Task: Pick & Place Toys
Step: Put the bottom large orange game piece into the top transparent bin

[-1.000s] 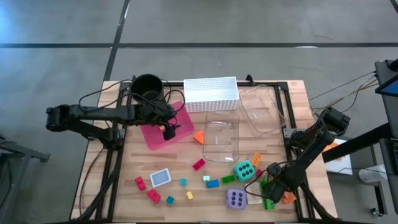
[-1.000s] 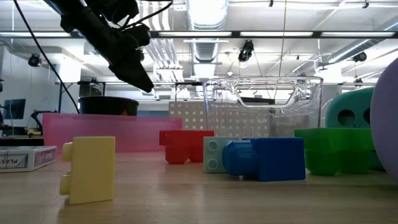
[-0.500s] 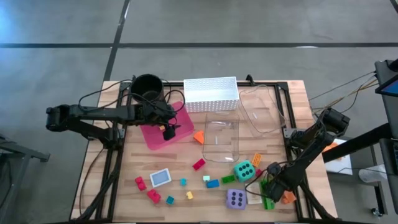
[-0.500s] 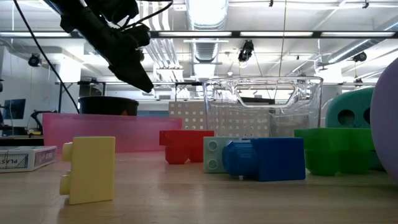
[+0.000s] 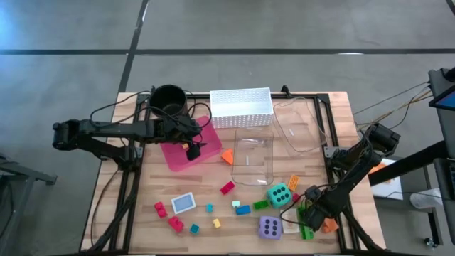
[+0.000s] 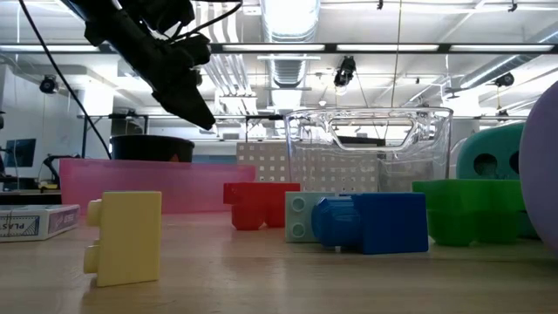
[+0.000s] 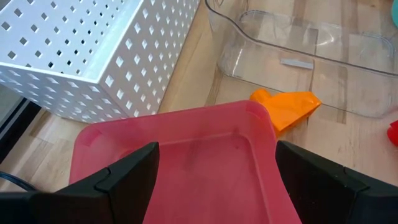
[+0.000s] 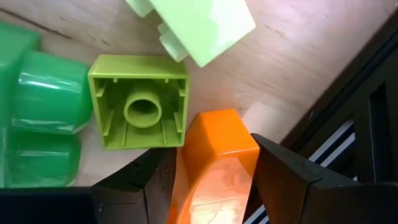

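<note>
Over the counter (image 5: 142,213), high view: left tool (image 5: 192,151) hovers above the pink tray (image 5: 174,156), jaws spread, nothing held. Tray interior shows a small orange piece from here. White perforated basket (image 5: 242,107) and two clear bins (image 5: 254,160) show no toys inside. Most toys lie loose: teal die (image 5: 279,194), purple die (image 5: 269,227), a card (image 5: 183,203), red, blue, yellow bricks scattered along the near side. Right tool (image 5: 318,215) sits low among bricks at the right near corner.

Low view: yellow brick (image 6: 126,237), red brick (image 6: 259,204), blue brick (image 6: 370,221) rest on the counter, unsorted.

Left wrist view: tray floor empty between the released fingers (image 7: 127,174); an orange piece (image 7: 287,108) lies just outside its rim.

Right wrist view: fingers (image 8: 283,180) clamp an orange brick (image 8: 214,165), a lime brick (image 8: 138,102) touching beside it.

Judgement: sorting barely begun; nearly everything remains.
</note>
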Robot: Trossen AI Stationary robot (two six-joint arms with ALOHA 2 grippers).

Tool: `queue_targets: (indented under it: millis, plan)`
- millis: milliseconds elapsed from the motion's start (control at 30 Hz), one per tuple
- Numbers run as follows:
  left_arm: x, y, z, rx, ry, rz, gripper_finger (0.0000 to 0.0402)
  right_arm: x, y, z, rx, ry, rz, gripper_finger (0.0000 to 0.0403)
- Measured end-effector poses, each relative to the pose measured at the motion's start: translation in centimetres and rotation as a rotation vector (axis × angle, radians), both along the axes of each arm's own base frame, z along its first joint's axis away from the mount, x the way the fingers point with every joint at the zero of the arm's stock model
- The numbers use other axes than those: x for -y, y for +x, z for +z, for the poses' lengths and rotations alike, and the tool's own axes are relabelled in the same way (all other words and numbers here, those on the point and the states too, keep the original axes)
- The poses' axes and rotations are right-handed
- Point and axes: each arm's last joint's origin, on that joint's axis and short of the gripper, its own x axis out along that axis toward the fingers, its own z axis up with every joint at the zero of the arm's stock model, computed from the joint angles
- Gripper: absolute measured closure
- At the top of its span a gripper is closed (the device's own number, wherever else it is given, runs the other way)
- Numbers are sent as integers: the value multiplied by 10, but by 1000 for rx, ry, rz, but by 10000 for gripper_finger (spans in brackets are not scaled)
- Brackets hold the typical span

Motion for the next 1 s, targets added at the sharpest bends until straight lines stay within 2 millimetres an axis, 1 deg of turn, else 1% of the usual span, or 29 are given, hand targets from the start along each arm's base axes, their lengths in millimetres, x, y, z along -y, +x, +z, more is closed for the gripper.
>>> queue_targets:
  millis: [100, 267, 333, 433, 567, 633, 700, 867, 1000]
  plan:
    - [0, 0, 0, 0, 0, 0, 76, 0, 0, 0, 1, 2, 0, 218]
    - [0, 0, 0, 0, 0, 0, 76, 0, 0, -1, 4, 5, -1, 265]
    - [0, 0, 0, 0, 0, 0, 76, 0, 0, -1, 8, 9, -2, 275]
    - [0, 0, 0, 0, 0, 0, 76, 0, 1, -1, 9, 11, -1, 275]
    - [0, 0, 0, 0, 0, 0, 76, 0, 0, -1, 10, 13, 14, 252]
    - [0, 0, 0, 0, 0, 0, 76, 0, 0, -1, 11, 14, 18, 247]
    - [0, 0, 0, 0, 0, 0, 76, 0, 0, -1, 11, 14, 18, 251]
    - [0, 0, 0, 0, 0, 0, 76, 0, 1, -1, 19, 18, 29, 276]
    - [0, 0, 0, 0, 0, 0, 76, 0, 1, 1, 34, 26, 41, 278]
